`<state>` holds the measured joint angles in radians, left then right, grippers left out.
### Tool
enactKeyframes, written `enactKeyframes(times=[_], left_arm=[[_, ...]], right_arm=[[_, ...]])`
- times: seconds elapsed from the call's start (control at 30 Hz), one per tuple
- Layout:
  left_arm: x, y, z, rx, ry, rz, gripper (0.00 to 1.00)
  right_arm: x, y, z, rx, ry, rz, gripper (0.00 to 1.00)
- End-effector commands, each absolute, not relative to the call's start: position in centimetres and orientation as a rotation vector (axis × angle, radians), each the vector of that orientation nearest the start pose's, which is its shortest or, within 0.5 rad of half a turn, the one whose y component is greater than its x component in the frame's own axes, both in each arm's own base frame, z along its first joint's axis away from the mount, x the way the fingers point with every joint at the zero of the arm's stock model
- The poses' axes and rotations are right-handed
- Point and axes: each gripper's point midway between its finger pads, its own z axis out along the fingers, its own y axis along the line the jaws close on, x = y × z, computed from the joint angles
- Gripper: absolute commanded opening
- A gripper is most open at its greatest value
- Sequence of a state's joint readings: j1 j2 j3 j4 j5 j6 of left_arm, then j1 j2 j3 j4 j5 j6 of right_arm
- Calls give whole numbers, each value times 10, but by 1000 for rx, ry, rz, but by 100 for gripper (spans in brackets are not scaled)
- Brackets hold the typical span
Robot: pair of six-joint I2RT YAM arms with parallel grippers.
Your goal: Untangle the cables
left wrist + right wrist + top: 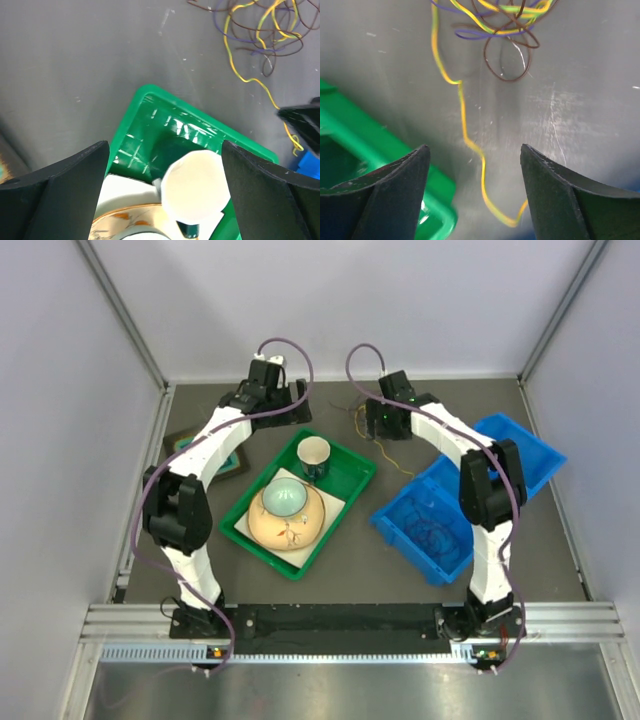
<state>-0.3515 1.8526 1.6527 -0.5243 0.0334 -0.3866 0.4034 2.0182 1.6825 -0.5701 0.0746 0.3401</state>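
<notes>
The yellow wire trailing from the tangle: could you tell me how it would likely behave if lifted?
Probably floppy: the yellow wire lies in loose, wavy kinks. It looks very thin, so it is likely light. It runs into the tangle, so lifting it may drag the others along.

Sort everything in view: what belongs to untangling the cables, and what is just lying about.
Job: loose tangle of thin yellow, purple and brown wires; open right gripper near it; open left gripper.
Lying about: green plastic tray; white cup; pale bowl on tan plate; blue plastic bins.
</notes>
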Motion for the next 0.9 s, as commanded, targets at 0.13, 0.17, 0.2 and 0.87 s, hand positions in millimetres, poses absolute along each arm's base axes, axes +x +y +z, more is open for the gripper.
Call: enactKeyframes(times=[0.13, 0.17, 0.2, 0.87], left_arm=[[457, -194, 209, 19, 2268, -441, 99], [457, -193, 209, 16, 2268, -439, 99], [458, -194, 211, 20, 2262, -444, 99], [475, -229, 238, 34, 2171, -662, 99]], right_arm=[[481, 204, 82, -92, 2531, 200, 44], [481, 203, 84, -88, 2527, 197, 24], [481, 203, 86, -83, 2523, 200, 13], [413, 222, 416, -195, 1933, 668, 0]])
